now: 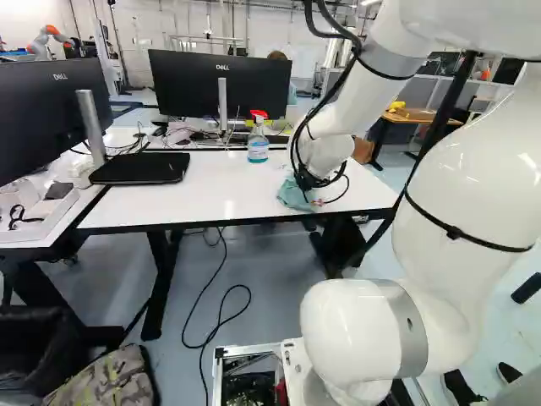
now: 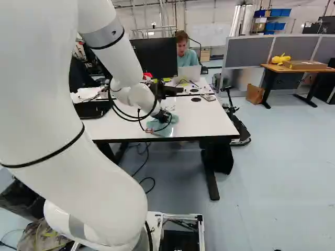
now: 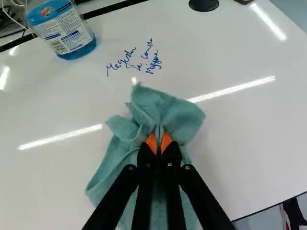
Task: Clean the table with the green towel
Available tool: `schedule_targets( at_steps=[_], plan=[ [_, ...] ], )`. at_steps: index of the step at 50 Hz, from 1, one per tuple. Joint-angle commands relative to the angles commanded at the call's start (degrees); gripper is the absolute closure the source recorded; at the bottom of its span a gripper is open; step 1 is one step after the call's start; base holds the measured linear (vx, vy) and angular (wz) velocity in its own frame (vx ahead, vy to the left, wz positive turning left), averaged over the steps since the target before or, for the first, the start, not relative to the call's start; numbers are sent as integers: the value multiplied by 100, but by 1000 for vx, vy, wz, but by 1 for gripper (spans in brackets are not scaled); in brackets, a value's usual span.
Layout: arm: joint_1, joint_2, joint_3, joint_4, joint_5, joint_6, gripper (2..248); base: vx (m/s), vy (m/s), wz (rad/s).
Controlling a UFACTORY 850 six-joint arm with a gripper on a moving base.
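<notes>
My gripper (image 2: pixel 164 117) is low over the white table (image 2: pixel 201 119), near its front edge. In the wrist view the gripper (image 3: pixel 159 143) is shut on the green towel (image 3: pixel 165 111), with folds pinched between its orange pads. The towel bunches up ahead of the fingertips and spreads on the tabletop beneath them. Blue handwriting (image 3: pixel 139 61) marks the white surface a little ahead of the towel. A spray bottle (image 1: pixel 258 144) of blue liquid stands farther back, left of the arm in the left base view.
Two monitors (image 1: pixel 221 83) and a black laptop-like slab (image 1: pixel 140 168) stand on the desks to the left. A person (image 2: pixel 186 55) sits behind the table at a laptop. Black cables (image 1: pixel 221 317) lie on the floor below. Another robot (image 1: pixel 49 41) is far back.
</notes>
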State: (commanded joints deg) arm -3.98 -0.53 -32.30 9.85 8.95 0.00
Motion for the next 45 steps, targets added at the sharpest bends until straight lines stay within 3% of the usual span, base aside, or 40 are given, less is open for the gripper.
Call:
schedule_targets(
  at_steps=[18, 45],
  plan=[
    [331, -249, -261, 0, 0, 0, 219, 0, 0, 0],
    [300, -974, -1058, 0, 0, 0, 219, 0, 0, 0]
  ],
)
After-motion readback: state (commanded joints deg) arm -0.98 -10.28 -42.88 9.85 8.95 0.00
